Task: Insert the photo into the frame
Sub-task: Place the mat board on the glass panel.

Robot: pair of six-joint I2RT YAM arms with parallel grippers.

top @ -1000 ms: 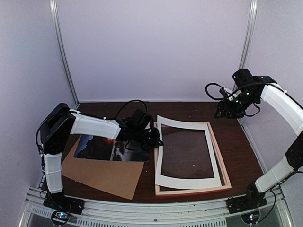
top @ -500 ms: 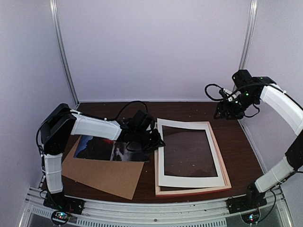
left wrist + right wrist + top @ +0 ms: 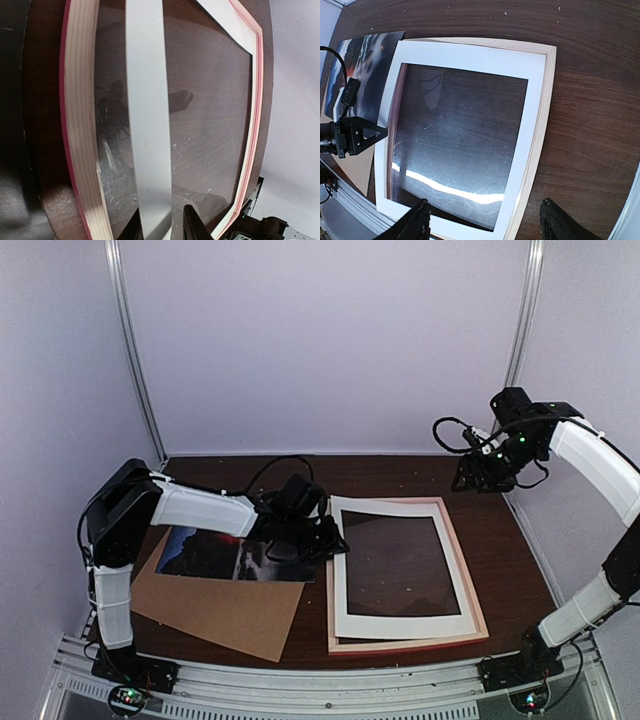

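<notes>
The photo (image 3: 215,552), a dark print with a red glow, lies on the table to the left of the frame; it also shows in the right wrist view (image 3: 365,65). The frame (image 3: 478,600) lies flat at centre right, with pale wood and a pink rim (image 3: 80,125). A white mat (image 3: 400,625) rests on it. My left gripper (image 3: 325,538) is at the mat's left edge. The mat's left strip (image 3: 145,100) runs between its fingers (image 3: 192,225) and sits slightly above the glass. My right gripper (image 3: 468,480) hangs open and empty above the frame's far right corner.
A brown cardboard backing board (image 3: 220,610) lies under the photo's near edge at front left. The left arm's cable loops over the table behind the gripper. Walls close in the back and sides, and the aluminium rail runs along the near edge.
The mat's raised left edge has come down toward the frame and now lies nearly flat. My left gripper has shifted slightly right with it. The right arm has not moved.
</notes>
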